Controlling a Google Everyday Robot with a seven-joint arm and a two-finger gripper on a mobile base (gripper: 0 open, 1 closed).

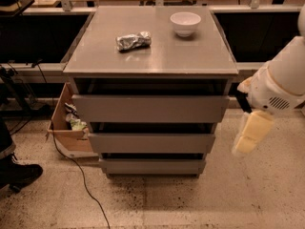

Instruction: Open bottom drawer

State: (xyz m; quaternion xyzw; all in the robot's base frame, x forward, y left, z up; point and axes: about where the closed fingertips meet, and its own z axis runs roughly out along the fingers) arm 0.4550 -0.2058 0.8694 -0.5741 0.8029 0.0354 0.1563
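The grey cabinet [150, 63] stands in the middle of the view with three drawer fronts. The bottom drawer [152, 166] is the lowest, slimmest grey front, plain and handleless; it looks pushed in, with a dark gap above it. My gripper [249, 135] hangs at the right of the cabinet, pale yellow, pointing down, level with the middle drawer [151, 142] and a little apart from the cabinet's right side. It holds nothing that I can see.
A white bowl [185, 23] and a crumpled foil bag [133, 40] lie on the cabinet top. A cardboard box [66, 128] with litter sits on the floor at the left, with a cable [78, 175] trailing forward. A shoe [16, 173] shows at far left.
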